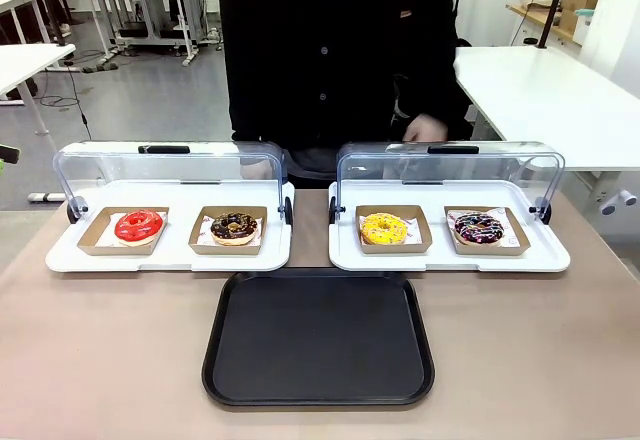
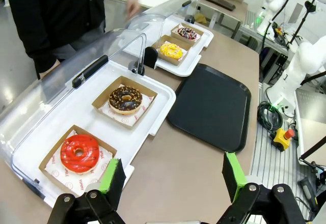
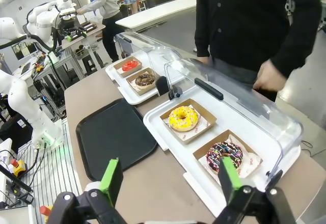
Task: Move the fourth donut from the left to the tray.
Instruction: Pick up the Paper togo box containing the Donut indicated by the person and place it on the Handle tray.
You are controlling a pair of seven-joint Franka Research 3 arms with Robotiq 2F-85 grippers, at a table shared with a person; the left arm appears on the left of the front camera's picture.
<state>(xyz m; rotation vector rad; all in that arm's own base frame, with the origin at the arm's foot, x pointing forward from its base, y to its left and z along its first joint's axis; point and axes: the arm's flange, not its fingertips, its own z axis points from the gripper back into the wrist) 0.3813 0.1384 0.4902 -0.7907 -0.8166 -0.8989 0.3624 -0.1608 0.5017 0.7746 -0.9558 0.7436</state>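
Front view: we see two white display trays side by side on the table, each with its clear lid [image 1: 450,165] swung up and back toward the person [image 1: 340,50]. The left display tray [image 1: 170,258] holds two small brown boxes, one with a red donut [image 1: 138,225] and one with a chocolate donut with crumbs [image 1: 235,227]. The right display tray [image 1: 450,260] holds two more boxes: a yellow donut [image 1: 384,228] in the left one, and the fourth donut [image 1: 478,227] in the rightmost box [image 1: 487,251].

The fourth donut lies flat, hole facing up; as a round ring it shows no long axis.

The tray [image 1: 318,335] lies on the robot's side, its far rim just beside the near rims of both display trays, centred on the gap between them. The person's hand [image 1: 425,130] hangs behind the right lid.

In the wrist views, we see the left gripper [image 2: 173,170] and the right gripper [image 3: 169,175] above the table, each with its green-padded fingers spread wide apart.
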